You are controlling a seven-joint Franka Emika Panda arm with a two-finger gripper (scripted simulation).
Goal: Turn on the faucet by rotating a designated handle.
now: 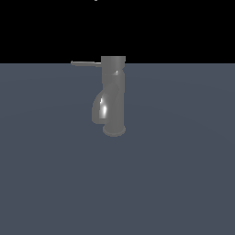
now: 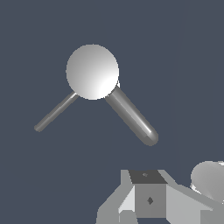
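The arm is out of sight in the exterior view. The wrist view looks straight down from above the faucet [image 2: 92,71]; only part of the gripper [image 2: 148,199] body shows at the frame's edge, so I cannot tell whether the jaws are apart or together. The faucet stands upright on a flat slate-blue floor [image 1: 183,174]. Its thin handle [image 1: 86,63] juts sideways from the cap toward the exterior view's left. Behind the floor, everything is black.

Dim flat render, black backdrop, soft glare on faucet [image 1: 112,98], no blur
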